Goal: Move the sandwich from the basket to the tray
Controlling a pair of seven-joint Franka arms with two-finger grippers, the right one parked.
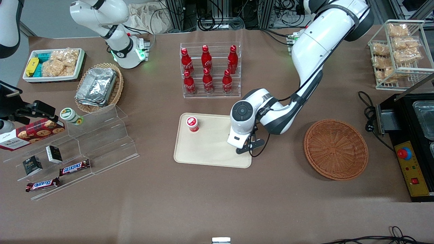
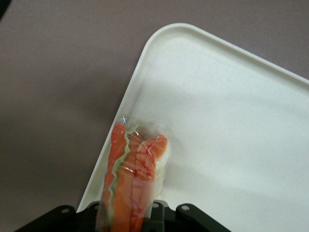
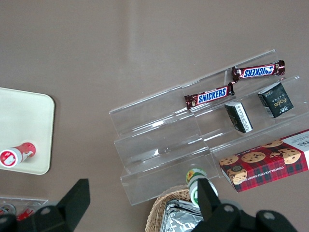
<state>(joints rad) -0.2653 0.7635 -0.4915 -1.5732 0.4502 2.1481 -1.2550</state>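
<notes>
Brown matting covers a long table, on which a flat rectangular cream-beige plastic tray (image 1: 210,149) lies near a round, shallow, orange-brown woven wicker basket (image 1: 335,149), now seen empty. The left arm's gripper (image 1: 244,148) is held low over the tray's edge nearest the basket. In the wrist view, a triangular wedge sandwich in clear wrap (image 2: 131,181), with orange-red and green filling, is clamped between the fingers, its tip just above the tray's rim (image 2: 118,145). A small red-capped cup (image 1: 192,123) stands on the tray. The placing step appears to be in hand; lowering and releasing further inside the rim seems called for
</notes>
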